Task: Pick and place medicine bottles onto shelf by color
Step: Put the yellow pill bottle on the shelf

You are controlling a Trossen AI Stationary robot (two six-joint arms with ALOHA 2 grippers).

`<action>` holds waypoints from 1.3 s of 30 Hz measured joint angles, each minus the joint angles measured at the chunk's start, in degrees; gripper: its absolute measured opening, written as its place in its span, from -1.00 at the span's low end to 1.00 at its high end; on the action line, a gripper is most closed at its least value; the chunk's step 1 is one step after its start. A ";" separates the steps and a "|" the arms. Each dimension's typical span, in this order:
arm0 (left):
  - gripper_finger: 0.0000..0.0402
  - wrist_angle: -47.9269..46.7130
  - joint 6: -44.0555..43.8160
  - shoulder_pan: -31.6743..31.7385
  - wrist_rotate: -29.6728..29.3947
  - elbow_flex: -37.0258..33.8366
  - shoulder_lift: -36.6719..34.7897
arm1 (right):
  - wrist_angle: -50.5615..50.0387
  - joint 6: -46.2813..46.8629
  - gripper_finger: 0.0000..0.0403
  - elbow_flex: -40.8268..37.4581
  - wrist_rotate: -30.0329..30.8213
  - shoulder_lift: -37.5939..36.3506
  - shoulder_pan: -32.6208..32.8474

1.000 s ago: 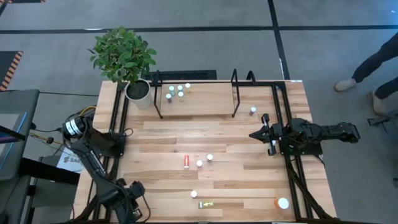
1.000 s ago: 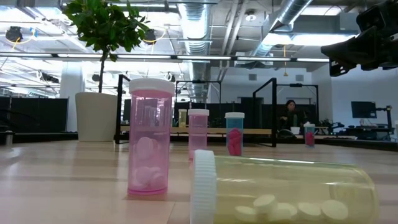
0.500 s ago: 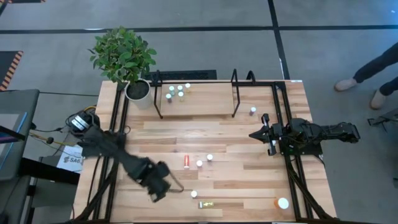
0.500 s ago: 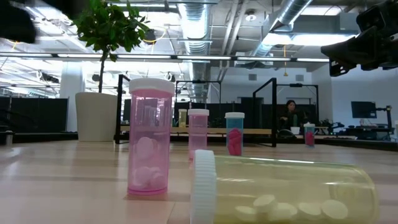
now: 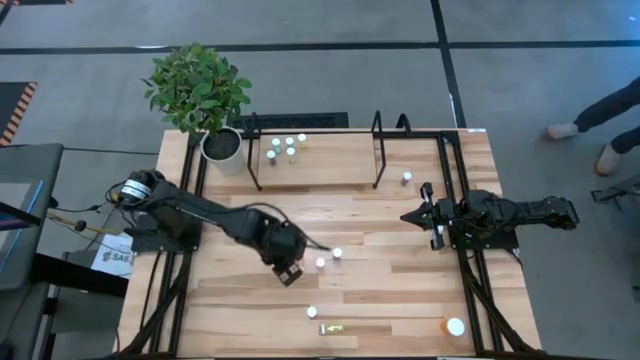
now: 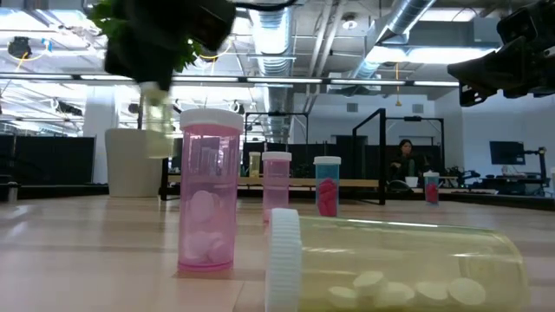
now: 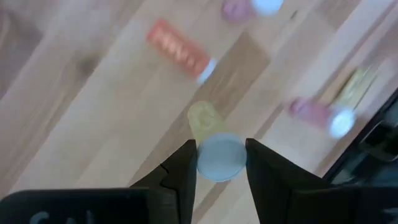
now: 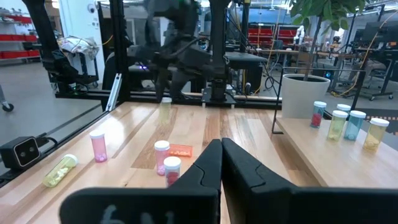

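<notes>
1. Reaching over the table's middle, the left gripper (image 7: 219, 163) pinches a yellow bottle (image 7: 214, 149) by its white cap, apparently held clear above the boards, though the blur leaves that unsure.
2. A red bottle (image 7: 180, 48) lies on its side below it, partly hidden under the arm in the high view.
3. Two white-capped bottles (image 5: 337, 253) stand just at three o'clock of the left gripper.
4. Another yellow bottle (image 5: 332, 328) lies at six o'clock, near the front edge.
5. The shelf (image 5: 330, 160) sits at twelve o'clock, with five bottles (image 5: 289, 146) clustered at its left end.
6. The right gripper (image 5: 422, 214) waits at three o'clock, fingers pressed together and holding nothing.
</notes>
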 joint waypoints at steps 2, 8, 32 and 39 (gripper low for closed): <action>-0.48 2.36 -0.02 1.77 0.48 0.00 0.00 | 0.00 0.00 -0.87 0.02 0.00 0.00 0.00; -0.48 5.09 -0.23 6.21 0.53 0.00 0.02 | 0.00 0.00 -0.87 0.02 0.00 0.00 0.00; -0.48 -6.21 41.64 37.01 3.96 0.02 0.07 | 0.00 0.00 -0.87 0.00 0.00 0.00 0.02; -0.48 -9.87 46.04 37.95 1.01 5.03 1.75 | 0.02 0.00 -0.87 0.00 0.00 0.00 0.00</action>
